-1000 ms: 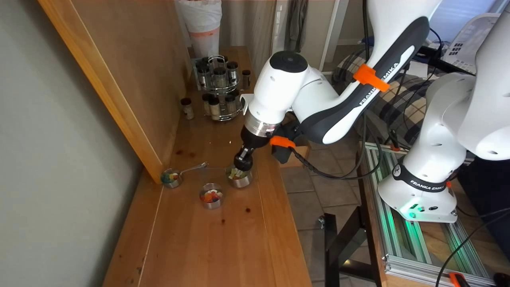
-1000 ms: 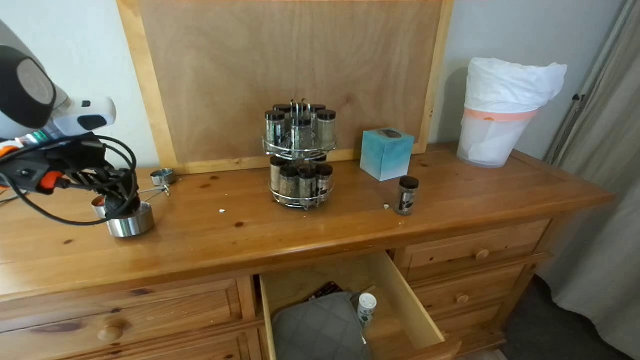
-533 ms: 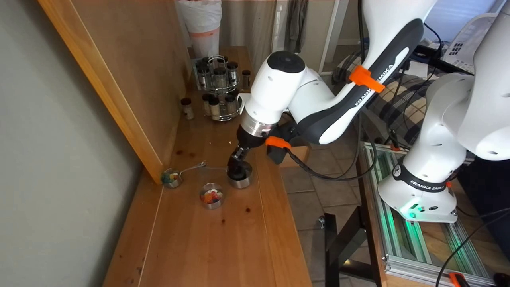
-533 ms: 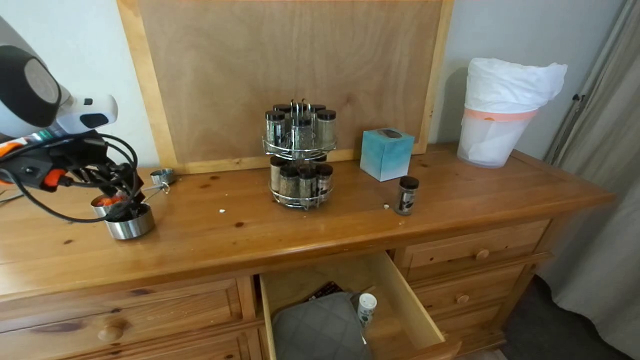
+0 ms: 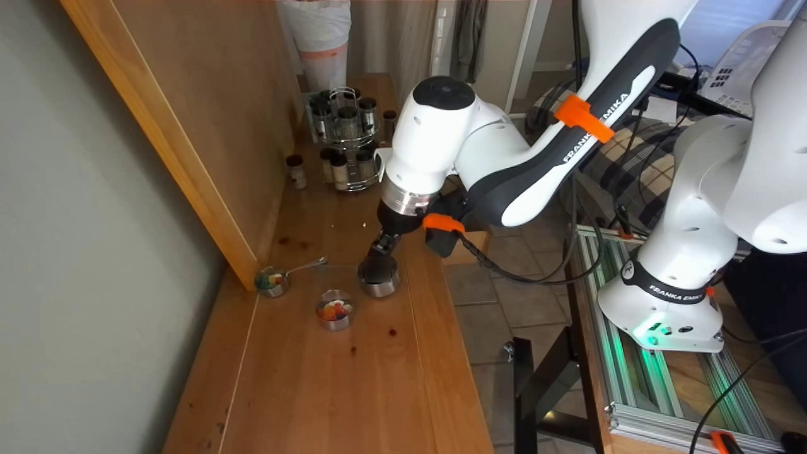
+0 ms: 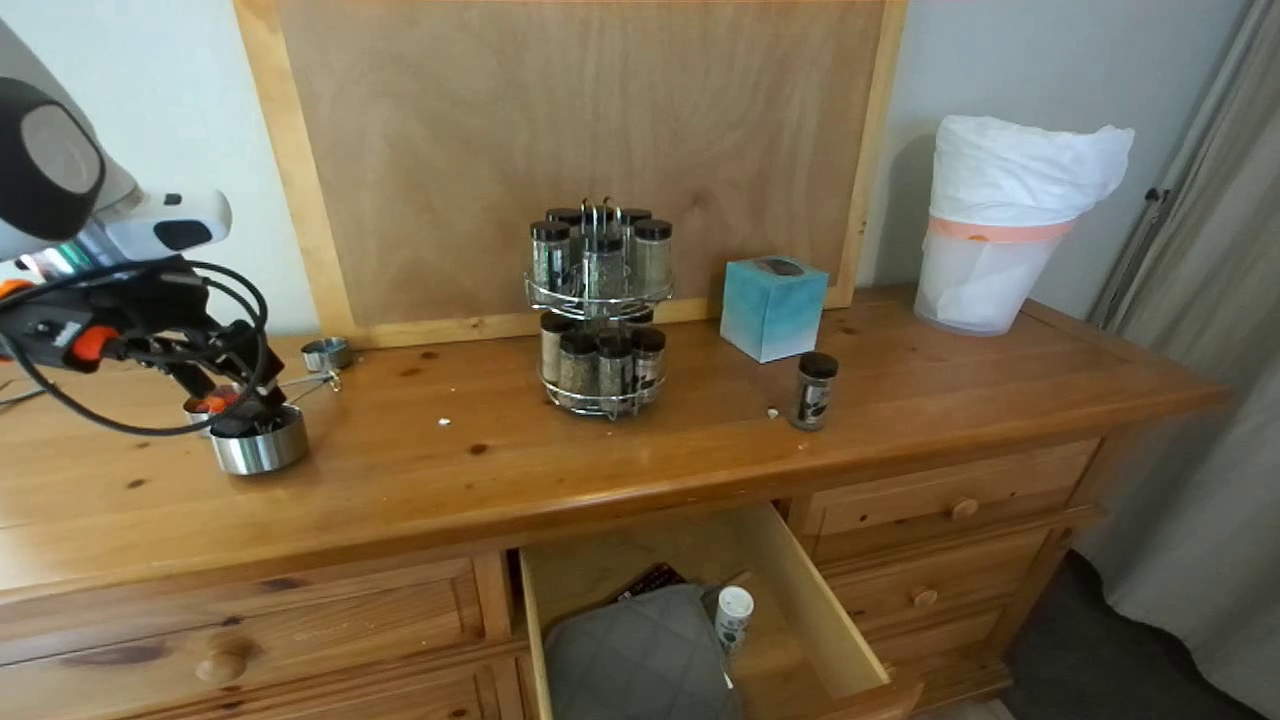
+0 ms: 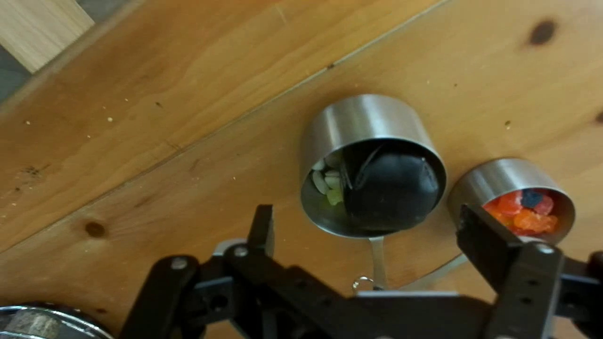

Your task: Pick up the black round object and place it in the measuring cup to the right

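while the tool (image 7: 364, 209) gapes, one black round object (image 7: 395, 188) lies in one of three measuring cups (image 7: 372, 118).

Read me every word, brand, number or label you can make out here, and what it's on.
"FRANK" and "EMIKA": on the forearm, with an orange strap between.
"FRANKA EMIKA": on the black band around the robot base.
Too small or blurred to read: labels on the dark-lidded jar by the tissue box and the white bottle in the open drawer.
No readable numbers.

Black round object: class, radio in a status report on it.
Gripper open. Black round object inside the measuring cup. Possible obstacle: smaller cup nearby.
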Robot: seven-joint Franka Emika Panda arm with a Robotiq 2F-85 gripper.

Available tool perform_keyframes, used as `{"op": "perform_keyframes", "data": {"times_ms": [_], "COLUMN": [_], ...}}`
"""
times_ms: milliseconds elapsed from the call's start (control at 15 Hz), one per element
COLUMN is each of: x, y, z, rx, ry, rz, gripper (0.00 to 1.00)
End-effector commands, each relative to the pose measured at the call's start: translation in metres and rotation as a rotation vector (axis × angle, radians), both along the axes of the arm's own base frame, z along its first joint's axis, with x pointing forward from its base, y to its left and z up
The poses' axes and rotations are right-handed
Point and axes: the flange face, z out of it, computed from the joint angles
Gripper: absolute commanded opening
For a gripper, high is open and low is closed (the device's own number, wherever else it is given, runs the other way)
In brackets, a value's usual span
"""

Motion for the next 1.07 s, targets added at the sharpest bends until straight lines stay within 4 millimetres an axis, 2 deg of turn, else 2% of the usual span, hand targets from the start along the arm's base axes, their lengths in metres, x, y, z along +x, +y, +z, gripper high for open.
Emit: {"op": "perform_keyframes", "data": {"times_ms": [0, 200, 400, 667, 800, 867, 1000], "x": [-0.014, -0.018, -0.022, -0.038, -0.052, -0.035, -0.044], "y": [-0.007, -0.021, -0.038, -0.058, -0.066, -0.06, -0.065], "z": [0.043, 0.087, 0.126, 0.171, 0.189, 0.172, 0.187], "rx": [-0.042, -0.03, 0.057, 0.15, 0.16, 0.13, 0.136], "ry": [0.065, 0.078, 0.094, 0.062, 0.07, 0.071, 0.067], "rz": [0.005, 0.002, 0.026, 0.143, 0.212, 0.152, 0.187], "gripper": [1.0, 1.0, 1.0, 1.0, 1.0, 1.0, 1.0]}}
